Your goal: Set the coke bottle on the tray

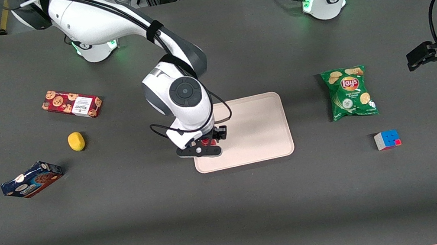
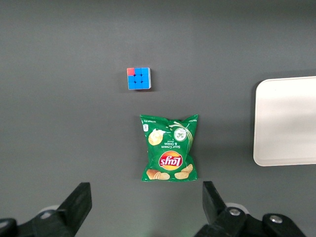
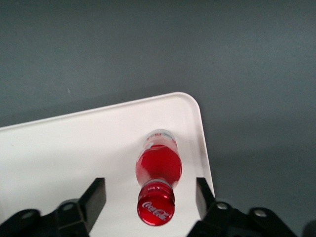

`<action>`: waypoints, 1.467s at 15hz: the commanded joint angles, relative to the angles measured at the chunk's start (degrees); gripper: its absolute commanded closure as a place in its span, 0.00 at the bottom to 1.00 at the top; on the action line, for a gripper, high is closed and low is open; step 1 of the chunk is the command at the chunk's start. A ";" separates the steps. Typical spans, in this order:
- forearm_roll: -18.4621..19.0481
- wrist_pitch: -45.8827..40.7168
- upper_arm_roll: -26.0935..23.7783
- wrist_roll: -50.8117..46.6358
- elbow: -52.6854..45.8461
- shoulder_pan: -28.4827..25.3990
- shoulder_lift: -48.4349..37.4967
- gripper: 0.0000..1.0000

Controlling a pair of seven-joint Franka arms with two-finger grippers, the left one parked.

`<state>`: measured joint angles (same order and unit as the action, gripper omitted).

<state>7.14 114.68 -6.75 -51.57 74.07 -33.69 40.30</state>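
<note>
Coke bottle point(image 3: 158, 182) upright on tray point(image 3: 74, 148), between wide-spread gripper point(image 3: 150, 197) fingers, just released.

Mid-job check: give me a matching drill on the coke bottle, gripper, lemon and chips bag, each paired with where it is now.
Things:
1. coke bottle
2. gripper
3. lemon
4. chips bag

Places:
A. toward the parked arm's end of the table, beside the tray
B. standing on the tray near its corner
C. toward the working arm's end, near the cookie box
D. open, fingers on either side of the bottle

Pairs: 1-B, 2-D, 3-C, 4-A
</note>
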 commanded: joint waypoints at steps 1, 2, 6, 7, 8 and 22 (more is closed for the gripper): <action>-3.08 -0.60 -2.56 -0.56 2.83 4.58 -7.84 0.00; -3.53 -0.60 -3.87 0.50 4.32 7.04 -10.48 0.00; -4.67 -0.60 -8.45 12.24 13.00 18.37 -22.77 0.00; -6.33 -0.60 -8.46 14.89 15.56 20.66 -26.11 0.00; -7.65 -0.78 -8.02 18.14 17.67 22.95 -28.93 0.00; -9.78 -14.31 15.54 56.85 19.28 25.87 -38.02 0.00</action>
<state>-3.14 100.82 8.18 4.33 93.73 -6.65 3.03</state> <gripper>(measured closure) 0.000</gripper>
